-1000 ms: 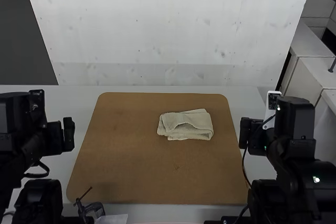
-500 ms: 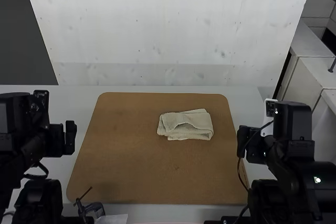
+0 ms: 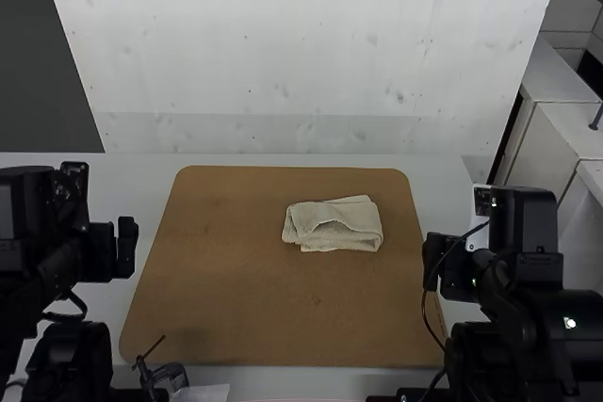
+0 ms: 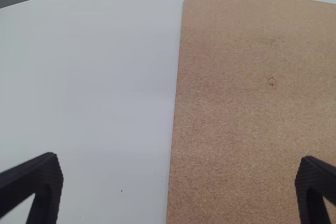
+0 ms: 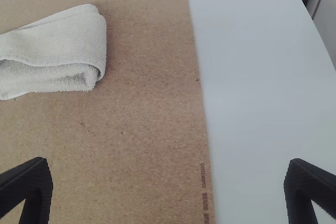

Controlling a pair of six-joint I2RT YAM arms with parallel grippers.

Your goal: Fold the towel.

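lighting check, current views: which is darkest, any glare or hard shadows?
High view: darkest, both arms near black, cork board dim, small bright spot on the right one. Left wrist view: brighter, table evenly lit, no obvious glare. Right wrist view: also brighter, soft shading under the towel's fold, no hard shadows.

The high view is looking from up above, behind the left arm (image 3: 38, 256) and right arm (image 3: 537, 303), facing forward and down at the board (image 3: 273, 298) from farther off. The left wrist view is looking forward and down, up close, at the board's left side and the bench (image 3: 137, 190). The right wrist view is doing the same on the right, catching part of the towel (image 3: 330, 225). The high view is sharing a side of the board with each.
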